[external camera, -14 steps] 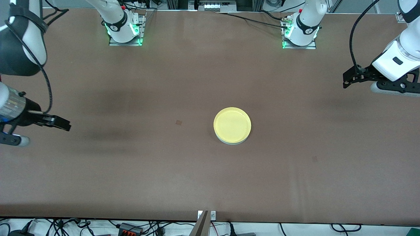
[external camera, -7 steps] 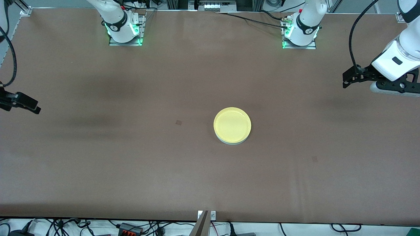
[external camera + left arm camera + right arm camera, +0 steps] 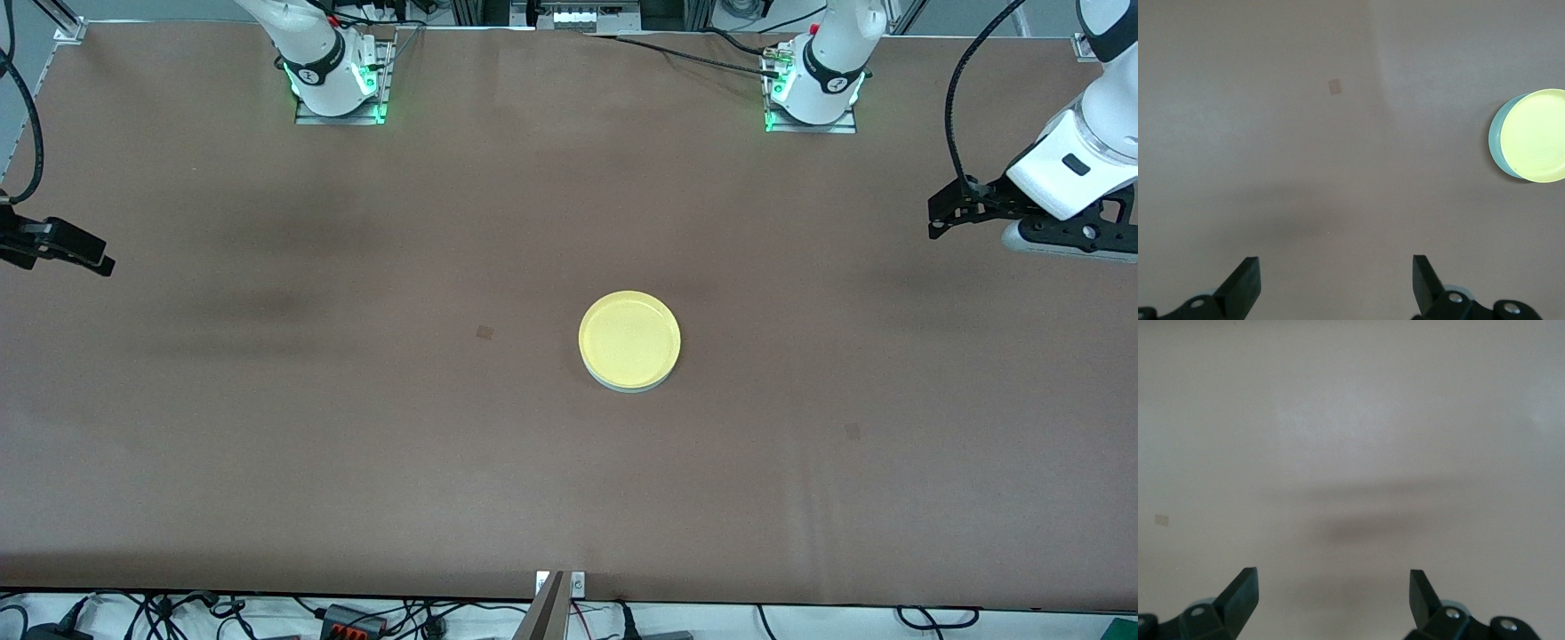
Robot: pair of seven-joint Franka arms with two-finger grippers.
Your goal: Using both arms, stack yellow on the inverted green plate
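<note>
right hand (image 3: 1331, 593) spread, over bare table (image 3: 1358, 420)

Brown table (image 3: 356, 444), matte surface. Green plate (image 3: 1494, 137) lies mid-table, rim down. Small dark square mark (image 3: 484, 332) beside it.

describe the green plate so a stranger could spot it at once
Near the middle of the brown table sits one round stack. The green plate is its lower layer, only a pale mint edge showing beneath the yellow plate.
</note>
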